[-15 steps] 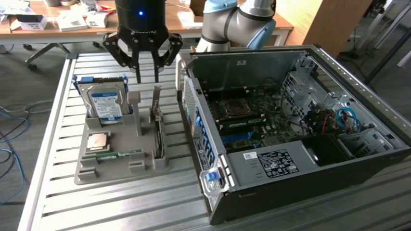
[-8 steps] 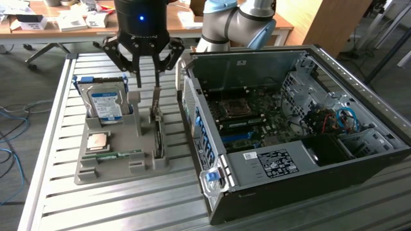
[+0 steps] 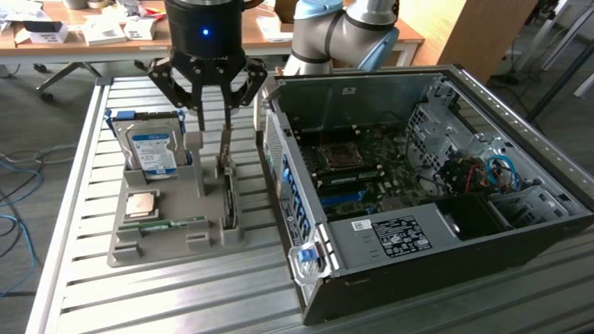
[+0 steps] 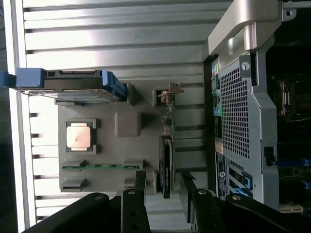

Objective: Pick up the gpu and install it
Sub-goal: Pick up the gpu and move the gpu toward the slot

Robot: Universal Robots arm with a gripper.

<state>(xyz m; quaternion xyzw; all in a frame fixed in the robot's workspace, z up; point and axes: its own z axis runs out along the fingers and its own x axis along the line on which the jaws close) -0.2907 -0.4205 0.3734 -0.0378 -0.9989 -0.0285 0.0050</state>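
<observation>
The gpu [image 3: 227,198] stands on edge in a slot of the grey holder tray [image 3: 172,247], on the side nearest the computer case. In the wrist view the gpu [image 4: 166,150] is a thin dark strip with its bracket end at the far side. My gripper [image 3: 214,136] hangs straight above it, open. Its two black fingertips [image 4: 140,183] straddle the near end of the card with a gap on each side, so my gripper [image 4: 163,187] holds nothing.
The open computer case [image 3: 418,188] lies at the exterior view's right of the tray, motherboard exposed. On the tray stand a hard drive [image 3: 150,149] in blue rails, a cpu [image 3: 141,203] and a green memory stick [image 3: 167,224]. All rest on a slatted metal table [image 3: 186,306].
</observation>
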